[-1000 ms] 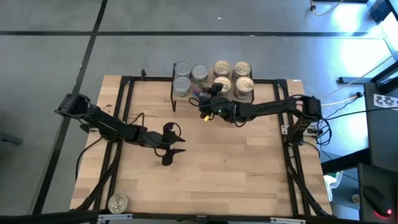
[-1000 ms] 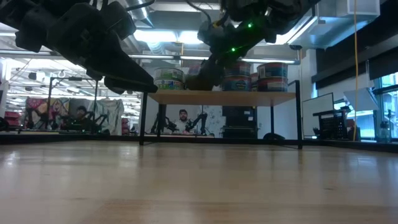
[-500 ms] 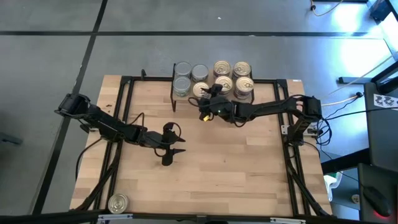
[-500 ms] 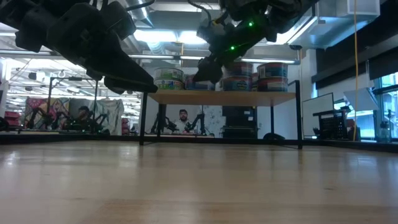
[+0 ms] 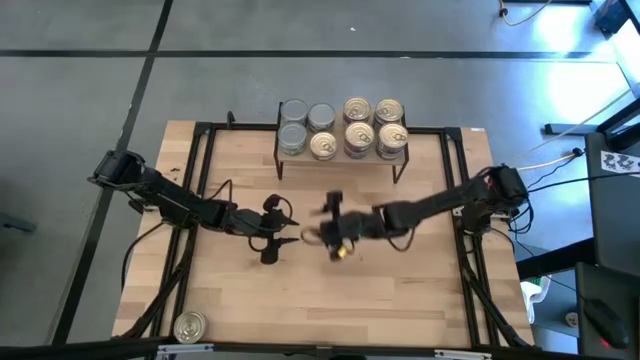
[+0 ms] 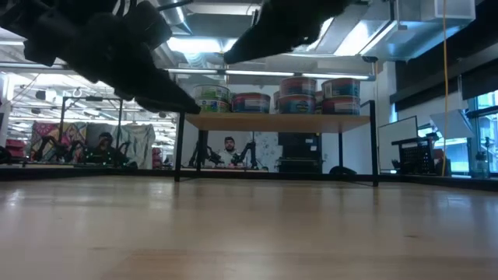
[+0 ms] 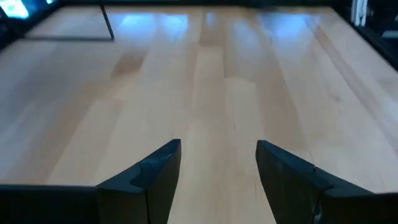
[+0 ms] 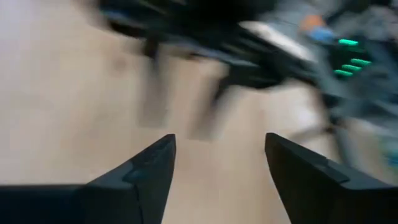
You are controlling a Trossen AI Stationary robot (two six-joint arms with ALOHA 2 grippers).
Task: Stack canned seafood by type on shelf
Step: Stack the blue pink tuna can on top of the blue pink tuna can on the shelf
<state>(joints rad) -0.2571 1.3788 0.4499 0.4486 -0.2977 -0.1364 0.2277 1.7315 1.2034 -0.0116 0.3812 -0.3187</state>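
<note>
The shelf (image 5: 374, 157) (image 6: 280, 122) stands at the table's far edge. On it stand silver-topped cans (image 5: 293, 111) on the left and gold-topped cans (image 5: 358, 109) on the right, some of them in stacks. One gold-topped can (image 5: 322, 146) sits at the front, left of the middle. Another can (image 5: 190, 326) stands alone near the table's near-left corner. My left gripper (image 5: 278, 238) (image 7: 217, 155) hovers open over the table's middle. My right gripper (image 5: 326, 233) (image 8: 219, 155) is open and empty just to its right, blurred.
A black metal frame (image 5: 205, 180) runs along the table's edges. Bare wood lies between the grippers and the shelf, and toward the near edge. Beyond the table, the low view shows a room with a person (image 6: 229, 145) and other equipment.
My right gripper has drawn quickly back from the shelf's front row toward the table's near edge and left, ending close beside my left gripper. A gold-topped can now shows on the shelf where the right gripper stood.
</note>
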